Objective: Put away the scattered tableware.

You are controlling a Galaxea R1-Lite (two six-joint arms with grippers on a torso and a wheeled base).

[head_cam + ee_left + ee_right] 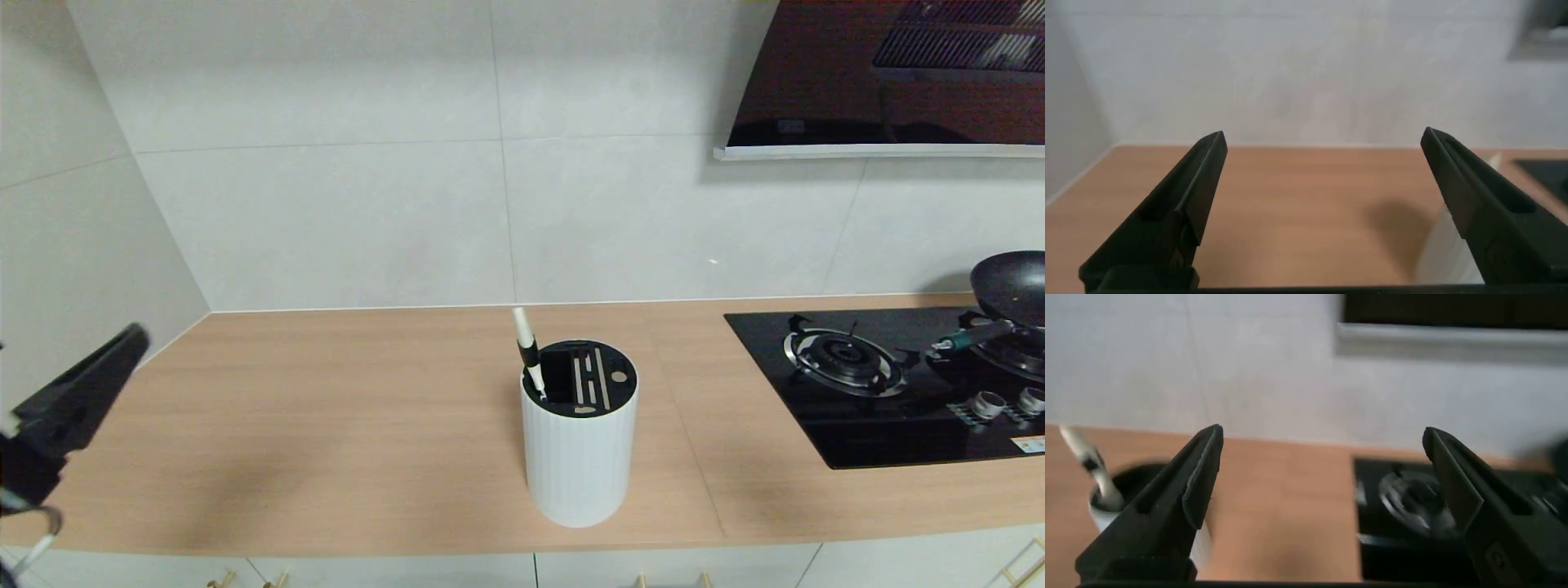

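Note:
A white ribbed utensil holder [580,445] with a black slotted top stands on the wooden counter [343,425] near its front edge. A white-and-black utensil handle [527,347] sticks up from its left slot. My left gripper [122,347] hangs at the far left, well away from the holder. In the left wrist view the left gripper [1323,137] is open and holds nothing. My right gripper [1321,433] is open too, held above the counter, with the holder [1114,506] and the handle [1086,461] off to one side.
A black gas hob [890,384] sits in the counter at the right, with a dark wok [1012,286] on its far burner. A range hood [890,82] hangs above. Tiled walls close the back and left. Bare counter lies between the holder and the left wall.

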